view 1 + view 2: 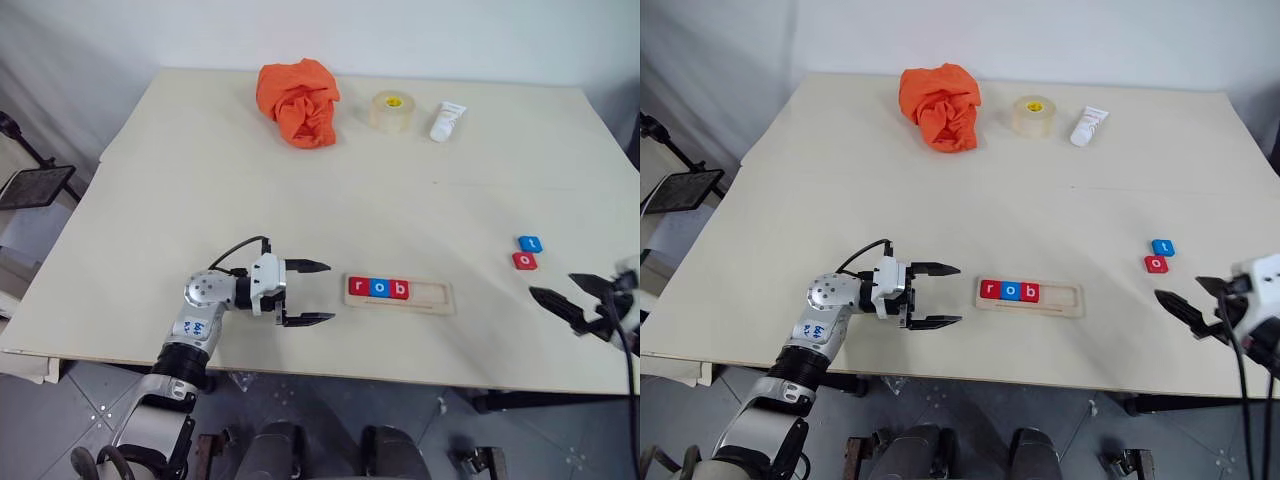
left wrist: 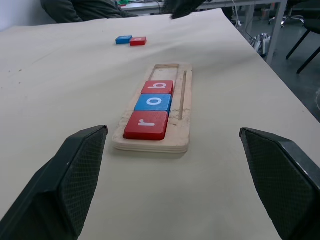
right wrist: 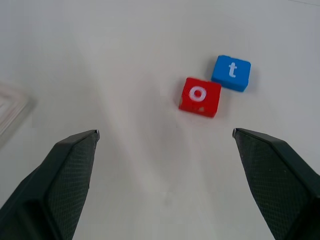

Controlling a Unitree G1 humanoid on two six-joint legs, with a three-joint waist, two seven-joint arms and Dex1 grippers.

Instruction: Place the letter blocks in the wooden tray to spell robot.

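The wooden tray [image 1: 432, 297] lies near the table's front edge and holds three letter blocks at its left end: a red r [image 1: 358, 287], a blue o [image 1: 379, 288] and a red b [image 1: 399, 290]. Its right part is bare. A red o block [image 1: 524, 261] and a blue t block [image 1: 530, 243] lie loose on the table to the right, touching at a corner. My left gripper [image 1: 310, 293] is open, level, pointing at the tray's left end, a short gap away. At the right edge my right gripper [image 1: 565, 295] is open, just in front of the two loose blocks [image 3: 200, 96].
At the table's far side lie a crumpled orange cloth [image 1: 298, 101], a roll of clear tape [image 1: 391, 111] and a small white tube [image 1: 447, 121]. The table's [image 1: 250, 190] front edge runs close below the tray.
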